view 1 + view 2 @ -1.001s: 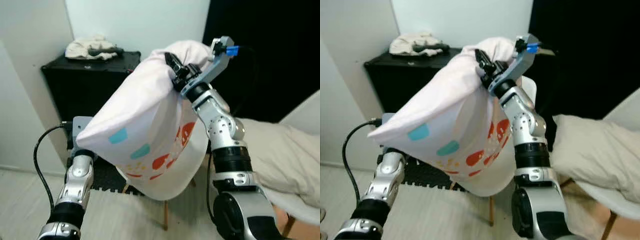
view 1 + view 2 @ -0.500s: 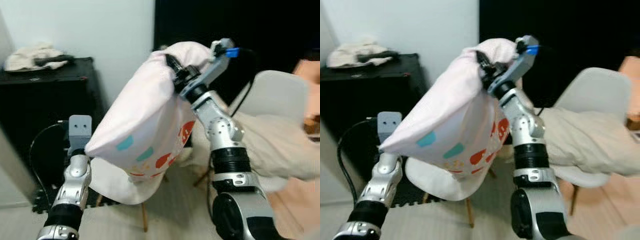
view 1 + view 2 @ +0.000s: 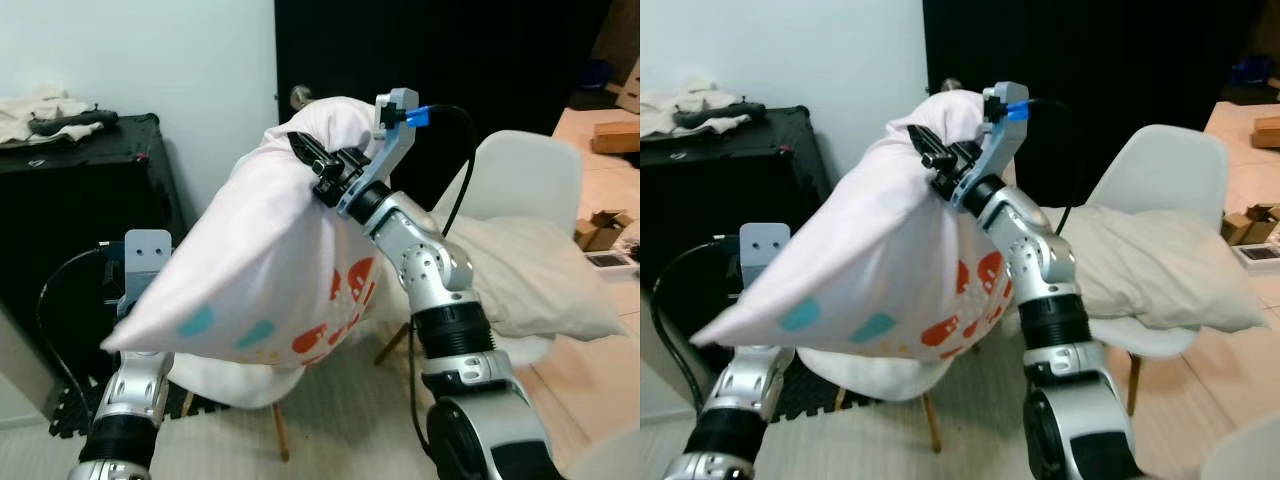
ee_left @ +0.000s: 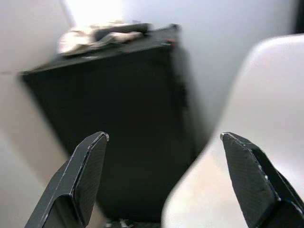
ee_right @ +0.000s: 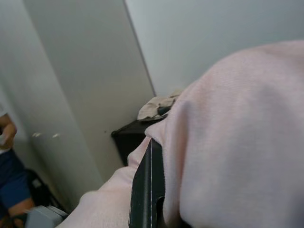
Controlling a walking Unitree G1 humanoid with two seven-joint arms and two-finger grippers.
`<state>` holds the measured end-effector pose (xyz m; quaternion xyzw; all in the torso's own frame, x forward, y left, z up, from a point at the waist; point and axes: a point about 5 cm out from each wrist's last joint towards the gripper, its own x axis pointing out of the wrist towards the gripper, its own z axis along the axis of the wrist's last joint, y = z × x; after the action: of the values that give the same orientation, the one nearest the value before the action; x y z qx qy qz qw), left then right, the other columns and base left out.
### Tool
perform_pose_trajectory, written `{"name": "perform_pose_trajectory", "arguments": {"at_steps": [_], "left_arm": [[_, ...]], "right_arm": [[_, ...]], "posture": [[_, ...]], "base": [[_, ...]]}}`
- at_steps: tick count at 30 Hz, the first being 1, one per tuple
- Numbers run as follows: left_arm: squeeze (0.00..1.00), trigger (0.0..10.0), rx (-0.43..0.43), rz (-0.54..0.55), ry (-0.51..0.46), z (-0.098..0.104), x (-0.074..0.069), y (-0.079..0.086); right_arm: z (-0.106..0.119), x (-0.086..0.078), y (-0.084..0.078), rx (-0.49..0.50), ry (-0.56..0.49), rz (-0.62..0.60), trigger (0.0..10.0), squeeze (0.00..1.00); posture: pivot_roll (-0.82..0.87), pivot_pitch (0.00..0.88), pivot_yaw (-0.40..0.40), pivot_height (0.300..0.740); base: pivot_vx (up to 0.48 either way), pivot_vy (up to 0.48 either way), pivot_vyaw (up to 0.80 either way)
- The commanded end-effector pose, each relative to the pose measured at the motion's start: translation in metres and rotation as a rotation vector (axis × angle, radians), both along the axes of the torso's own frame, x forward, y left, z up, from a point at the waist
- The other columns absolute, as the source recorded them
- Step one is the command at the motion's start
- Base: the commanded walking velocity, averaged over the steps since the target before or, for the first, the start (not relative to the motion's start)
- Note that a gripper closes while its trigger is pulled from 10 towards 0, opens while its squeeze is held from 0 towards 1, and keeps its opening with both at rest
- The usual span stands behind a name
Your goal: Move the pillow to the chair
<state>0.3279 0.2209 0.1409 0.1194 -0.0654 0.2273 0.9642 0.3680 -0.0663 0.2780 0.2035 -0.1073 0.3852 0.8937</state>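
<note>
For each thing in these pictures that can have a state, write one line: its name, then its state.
Pink pillow: held aloft, pinched near its top.
Right gripper: shut on the pink pillow.
Left gripper: open, holding nothing.
Near white chair: seat bare, below the pillow.
Far white chair: a beige pillow lies on it.
Black cabinet: cloth heaped on top.

Pillow: we see the pale pink pillow (image 3: 875, 270) with teal and red prints held high.
Right gripper: our right gripper (image 3: 930, 150) pinches its top.
Chair: a white chair (image 3: 1160, 175) carries a beige cushion (image 3: 1145, 265).
Cabinet: black cabinet (image 3: 730, 180) behind, at left.
</note>
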Motion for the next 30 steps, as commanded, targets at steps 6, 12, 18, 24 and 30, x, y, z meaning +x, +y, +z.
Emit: {"name": "perform_pose_trajectory", "arguments": {"at_steps": [6,12,18,24,30], "left_arm": [[0.0,10.0,0.063,0.046,-0.012,0.011,-0.003,0.008],[0.0,10.0,0.08,0.046,-0.025,0.017,-0.004,0.005],[0.0,10.0,0.089,0.043,-0.026,0.019,-0.003,0.004],[0.0,10.0,0.1,0.031,-0.028,0.024,0.0,-0.001],[0.0,10.0,0.104,0.019,-0.025,0.023,0.0,-0.005]], "right_arm": [[0.02,-0.001,0.001,0.01,-0.076,-0.03,10.0,0.0],[0.017,0.002,0.0,-0.004,-0.056,-0.06,10.0,0.0],[0.015,0.003,0.0,-0.006,-0.046,-0.071,10.0,0.0],[0.012,0.005,-0.001,-0.023,-0.027,-0.085,10.0,0.0],[0.012,0.006,-0.003,-0.011,-0.017,-0.097,10.0,0.0]], "posture": [[-0.02,0.0,-0.015,0.74],[-0.02,0.0,-0.015,0.74],[-0.02,0.0,-0.014,0.74],[-0.02,0.0,-0.012,0.74],[-0.02,0.0,-0.013,0.74]], "base": [[0.373,0.0,0.4],[0.373,0.0,0.0],[0.377,0.0,0.0],[0.317,0.0,-0.64],[0.0,0.0,-0.22]]}}
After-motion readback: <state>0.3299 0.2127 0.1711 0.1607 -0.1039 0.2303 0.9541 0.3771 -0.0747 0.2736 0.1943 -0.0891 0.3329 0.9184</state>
